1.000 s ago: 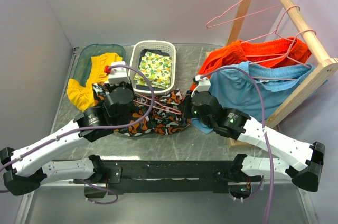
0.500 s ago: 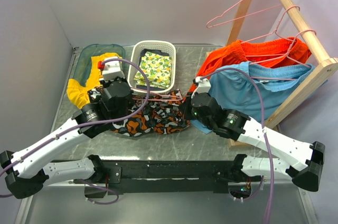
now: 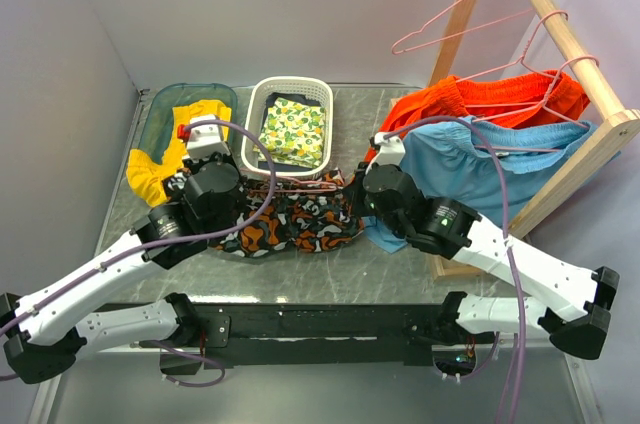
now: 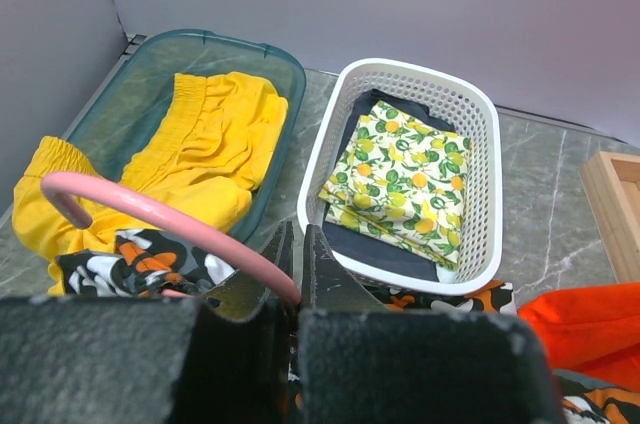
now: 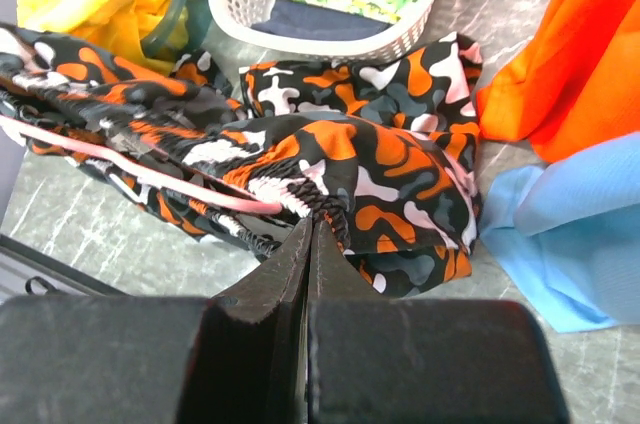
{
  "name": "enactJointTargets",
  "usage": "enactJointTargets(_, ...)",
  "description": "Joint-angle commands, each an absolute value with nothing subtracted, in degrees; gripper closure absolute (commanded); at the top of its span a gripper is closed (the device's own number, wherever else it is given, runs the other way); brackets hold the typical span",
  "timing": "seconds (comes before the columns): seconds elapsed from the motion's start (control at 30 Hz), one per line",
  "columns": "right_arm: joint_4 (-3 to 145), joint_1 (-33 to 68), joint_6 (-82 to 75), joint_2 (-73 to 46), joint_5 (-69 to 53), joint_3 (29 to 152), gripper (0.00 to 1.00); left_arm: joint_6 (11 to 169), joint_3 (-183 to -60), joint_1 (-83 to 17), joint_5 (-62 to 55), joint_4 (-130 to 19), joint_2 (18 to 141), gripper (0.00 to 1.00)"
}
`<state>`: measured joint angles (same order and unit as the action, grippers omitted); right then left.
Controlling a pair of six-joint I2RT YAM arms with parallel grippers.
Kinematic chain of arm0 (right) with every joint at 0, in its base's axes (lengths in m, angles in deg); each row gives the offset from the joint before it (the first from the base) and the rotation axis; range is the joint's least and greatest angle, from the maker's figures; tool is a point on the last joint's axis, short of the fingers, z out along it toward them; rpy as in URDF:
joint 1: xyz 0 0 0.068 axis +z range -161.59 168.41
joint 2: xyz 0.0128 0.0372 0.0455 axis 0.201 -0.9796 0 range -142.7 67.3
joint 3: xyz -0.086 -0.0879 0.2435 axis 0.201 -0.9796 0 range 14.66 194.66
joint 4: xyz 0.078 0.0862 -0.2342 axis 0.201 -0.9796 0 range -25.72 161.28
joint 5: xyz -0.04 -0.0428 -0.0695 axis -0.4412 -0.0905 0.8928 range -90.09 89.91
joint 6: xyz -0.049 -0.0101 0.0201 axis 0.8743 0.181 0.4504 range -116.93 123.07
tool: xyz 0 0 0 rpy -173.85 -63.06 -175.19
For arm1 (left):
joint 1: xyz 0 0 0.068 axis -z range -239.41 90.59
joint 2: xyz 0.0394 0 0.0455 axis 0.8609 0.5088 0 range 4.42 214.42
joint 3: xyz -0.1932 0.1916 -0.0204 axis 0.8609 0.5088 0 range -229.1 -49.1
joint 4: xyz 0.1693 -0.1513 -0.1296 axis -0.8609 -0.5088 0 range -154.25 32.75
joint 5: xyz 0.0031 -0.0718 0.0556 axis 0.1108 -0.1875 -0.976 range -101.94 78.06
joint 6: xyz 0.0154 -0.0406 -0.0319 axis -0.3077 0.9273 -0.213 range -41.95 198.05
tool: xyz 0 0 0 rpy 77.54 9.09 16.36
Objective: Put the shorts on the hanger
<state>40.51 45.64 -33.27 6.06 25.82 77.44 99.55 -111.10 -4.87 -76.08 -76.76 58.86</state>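
– Jaws first. What r they doing, L + R?
– Left gripper (image 4: 300, 256) is pinched tight on the pink wire of the hanger (image 4: 130, 206), just by the hook. Right gripper (image 5: 308, 229) is pinched tight on the stretchy top edge of the shorts (image 5: 390, 159).
– Where r the shorts?
– Held up off the table (image 3: 330, 269), btw the two arms, just in front of the white basket (image 4: 470, 114). The pink wire runs along their top edge. It looks like it goes inside the cloth, but I can't tell how far.
– So which step is it?
– I think it's the threading bit: getting the wire thru the shorts. They're not hung up yet.
– What next?
– Prob. the right side must pull the cloth along the wire while the left holds the hanger steady, w/o letting go. Then lift it all so the shorts hang even. The cloth is floppy, so it could slip off one end. The orange shorts (image 3: 470, 99) and blue shorts (image 3: 460, 169) are close on the right. Don't snag those.
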Motion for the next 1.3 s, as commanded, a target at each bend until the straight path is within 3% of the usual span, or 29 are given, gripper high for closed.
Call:
enactJointTargets(0.0, 38.15, 45.62, -31.65, 5.16, 30.58, 82.77, 1.0, 98.25, -111.15, -5.62, -77.78, -77.55, 57.86, 0.99)
enactJointTargets(0.5, 36.56, 47.2, -29.54, -0.02, 26.54, 93.4, 1.0, 100.63, -111.24, -5.54, -74.09, -76.94, 60.85, 0.99)
enactJointTargets(0.9, 37.62, 48.52, -27.09, -3.19, 21.8, 98.76, 1.0, 100.82, -123.45, -5.01, -63.2, -79.83, 64.27, 0.99)
enactJointTargets(0.97, 37.44, 48.52, -25.85, -2.41, 19.87, 99.91, 0.87, 98.45, -126.08, -4.92, -61.87, -80.37, 64.72, 0.99)
enactJointTargets(1.0, 37.61, 48.61, -24.19, -0.83, 18.9, 100.0, 0.69, 97.49, -126.96, -4.84, -60.21, -80.89, 65.07, 0.99)
enactJointTargets(1.1, 38.14, 48.52, -19.98, 2.77, 14.24, 100.61, 0.46, 92.39, -131.0, -4.83, -57.13, -82.39, 65.25, 0.99)
enactJointTargets(1.27, 35.69, 48.52, -14.7, 7.35, 9.84, 103.07, 0.37, 85.18, -137.59, -4.75, -46.5, -83.69, 64.98, 0.99)
